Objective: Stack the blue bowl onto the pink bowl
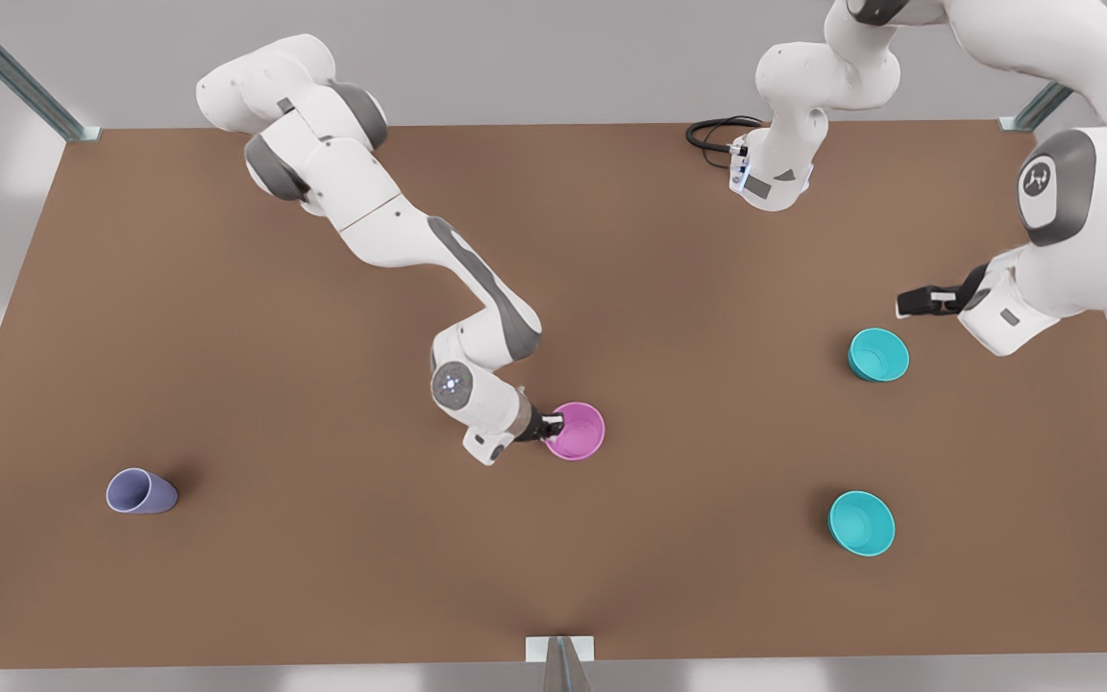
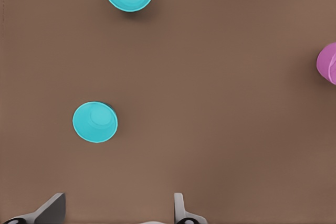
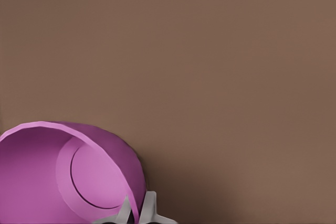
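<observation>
Bowls sit on a brown bench [image 1: 323, 577]: one pink, two turquoise-blue. The pink bowl [image 1: 577, 432] is near the middle of the bench in the front view, and the right gripper [image 1: 550, 426] is clamped on its rim at the side toward the front view's left. The right wrist view shows this close up: the two fingertips [image 3: 149, 206] pinch the thin wall of the pink bowl [image 3: 63, 177], one inside and one outside, and the bowl is tilted so its paler inside faces the camera.

The left gripper [image 1: 911, 304] hangs above the bench toward the front view's right, its fingers spread wide with nothing between them; the left wrist view shows the two fingertips [image 2: 179, 208] well apart over bare bench. The blue bowl [image 1: 878, 355] nearest it stands upright just beside and below that gripper in the front view, apart from it. A second turquoise bowl [image 1: 862, 523] stands upright closer to the front edge, well apart from the first. Both appear in the left wrist view, along with an edge of the pink bowl [image 2: 328, 64].

A lavender-blue cup [image 1: 140, 492] stands upright far off toward the front view's left.
</observation>
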Tool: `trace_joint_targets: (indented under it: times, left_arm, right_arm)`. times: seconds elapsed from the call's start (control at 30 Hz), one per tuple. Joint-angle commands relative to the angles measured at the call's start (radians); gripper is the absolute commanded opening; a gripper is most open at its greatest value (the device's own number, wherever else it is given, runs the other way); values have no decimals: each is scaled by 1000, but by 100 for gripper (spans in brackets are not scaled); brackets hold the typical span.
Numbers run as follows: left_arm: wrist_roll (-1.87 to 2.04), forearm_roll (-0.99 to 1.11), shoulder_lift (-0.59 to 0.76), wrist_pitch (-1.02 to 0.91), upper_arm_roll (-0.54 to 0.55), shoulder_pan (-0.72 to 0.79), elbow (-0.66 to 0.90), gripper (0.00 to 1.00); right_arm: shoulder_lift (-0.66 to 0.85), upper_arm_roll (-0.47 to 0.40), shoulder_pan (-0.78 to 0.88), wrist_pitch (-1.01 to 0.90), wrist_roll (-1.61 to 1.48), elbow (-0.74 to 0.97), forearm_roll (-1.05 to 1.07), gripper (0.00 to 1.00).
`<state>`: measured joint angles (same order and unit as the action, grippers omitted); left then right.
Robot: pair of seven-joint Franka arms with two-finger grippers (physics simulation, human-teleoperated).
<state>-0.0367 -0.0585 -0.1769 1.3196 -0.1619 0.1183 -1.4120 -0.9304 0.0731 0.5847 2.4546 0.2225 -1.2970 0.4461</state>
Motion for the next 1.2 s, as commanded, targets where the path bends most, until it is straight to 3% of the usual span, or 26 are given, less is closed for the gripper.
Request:
trace_joint_targets:
  times: [0.0,0.03,0.07,0.1,0.2,0.27,0.3,0.37,0.43,0.47,0.53,0.57,0.63,0.7,0.8,1.1,1.13,1.17]
  left_arm:
    - [57,2,-4,10,-2,0,2,100]
    - [64,2,-3,9,-2,0,5,100]
    - [70,5,-1,7,-1,-3,22,100]
    - [70,2,-4,7,-4,-2,25,100]
    - [55,-4,-16,13,-4,-14,16,100]
    - [35,-12,-101,71,-13,-32,19,100]
    - [-34,-84,-190,197,-14,-61,25,100]
    - [-190,-87,-202,253,-16,-132,-1,100]
    - [-373,-104,-125,504,-96,-147,-312,100]
    - [-452,-104,-116,593,-128,-149,-398,100]
    - [-603,-152,-125,728,-162,-186,-495,100]
    - [-664,-199,-125,829,-177,-189,-577,100]
    - [-805,-225,-141,849,-212,-209,-610,100]
    - [-884,-225,-142,952,-222,-209,-697,100]
    - [-919,-227,-171,952,-229,-210,-743,100]
    - [-914,-277,-253,943,-226,-207,-765,100]
    - [-907,-280,-253,943,-222,-207,-765,75]
    - [-882,-313,-253,940,-214,-206,-765,59]
  right_arm:
    - [-4,-3,4,40,247,13,-3,21]
    - [-7,-3,4,40,248,16,-3,27]
    - [-7,-3,4,38,248,16,-3,94]
    - [-7,-3,4,38,250,16,-4,100]
    - [2,-3,0,27,252,18,-3,100]
    - [33,-39,-6,-80,252,39,5,100]
    - [67,-70,-28,-189,250,39,3,100]
    - [165,-104,-124,-439,238,28,-13,100]
    - [266,-105,-307,-936,54,70,-178,100]
    - [257,-105,-417,-1161,-112,195,-260,100]
    - [285,-110,-577,-1322,-393,278,-467,100]
    - [317,-111,-582,-1447,-422,370,-515,100]
    - [443,-104,-566,-1540,-414,387,-530,100]
    - [574,-102,-566,-1531,-416,308,-534,100]
    - [700,-101,-571,-1432,-416,165,-546,100]
    - [699,-101,-577,-1421,-414,147,-544,100]
    - [699,-101,-577,-1421,-414,145,-544,100]
    - [699,-101,-577,-1422,-414,145,-544,100]
